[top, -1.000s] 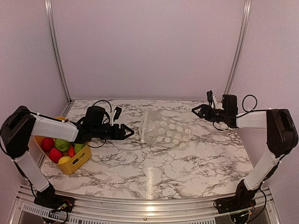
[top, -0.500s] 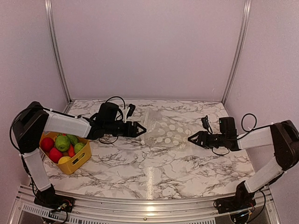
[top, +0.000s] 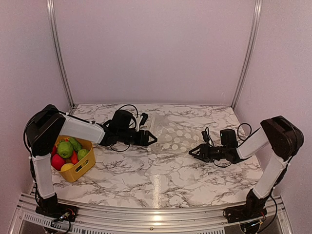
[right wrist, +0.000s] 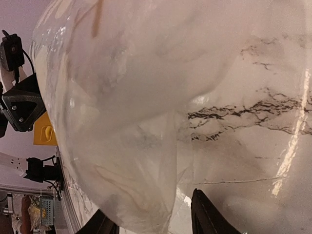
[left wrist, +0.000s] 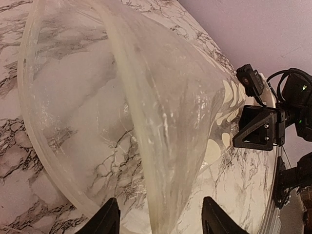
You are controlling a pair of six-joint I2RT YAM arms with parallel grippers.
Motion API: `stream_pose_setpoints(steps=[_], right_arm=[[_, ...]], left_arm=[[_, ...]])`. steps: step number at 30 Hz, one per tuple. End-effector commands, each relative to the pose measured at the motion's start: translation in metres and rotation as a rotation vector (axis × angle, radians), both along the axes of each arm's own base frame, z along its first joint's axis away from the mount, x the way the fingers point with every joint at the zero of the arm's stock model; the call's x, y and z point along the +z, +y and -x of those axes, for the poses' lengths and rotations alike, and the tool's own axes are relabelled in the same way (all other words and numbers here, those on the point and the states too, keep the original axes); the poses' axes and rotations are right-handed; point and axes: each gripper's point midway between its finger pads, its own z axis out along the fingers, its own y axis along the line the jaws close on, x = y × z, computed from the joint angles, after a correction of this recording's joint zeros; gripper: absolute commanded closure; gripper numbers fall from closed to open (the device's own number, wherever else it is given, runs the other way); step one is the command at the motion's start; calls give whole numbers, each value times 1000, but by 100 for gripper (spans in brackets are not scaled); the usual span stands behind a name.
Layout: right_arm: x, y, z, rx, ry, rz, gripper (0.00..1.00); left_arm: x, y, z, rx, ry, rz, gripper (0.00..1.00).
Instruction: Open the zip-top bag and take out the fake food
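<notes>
The zip-top bag [top: 173, 134], clear with pale dots, lies on the marble table in the middle of the top view. My left gripper [top: 153, 139] is open at its left end, and the bag's white mouth rim [left wrist: 146, 146] runs down between the two fingers. At the bag's near right corner my right gripper [top: 191, 152] is also open, with a crumpled fold of the bag [right wrist: 146, 161] between its fingers. Only marble shows through the film. The fake food [top: 66, 148], red, green and yellow pieces, sits in the yellow basket [top: 84, 167] at the left.
The yellow basket stands at the table's left edge, beside the left arm. Metal rails [top: 58, 53] run up the back corners between the pale walls. Cables trail behind both wrists.
Both arms have swung inward and down to the bag. The left gripper reached its left end and the right came from the far right to its near right corner. Both jaws have narrowed.
</notes>
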Motion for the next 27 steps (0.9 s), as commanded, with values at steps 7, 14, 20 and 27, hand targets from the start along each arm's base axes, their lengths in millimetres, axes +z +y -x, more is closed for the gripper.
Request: stream_pose_setpoints(steps=[7, 14, 20, 27], right_arm=[[0, -5, -2, -11, -14, 11, 100], [-8, -47, -2, -118, 5, 119, 100], [-3, -33, 17, 8, 20, 51, 84], [48, -42, -10, -52, -124, 20, 29]], left_arm=[[-11, 29, -10, 24, 155, 43, 96], [-57, 58, -1, 25, 255, -134, 100], [-92, 58, 14, -11, 273, -264, 100], [-79, 66, 7, -60, 176, -376, 99]])
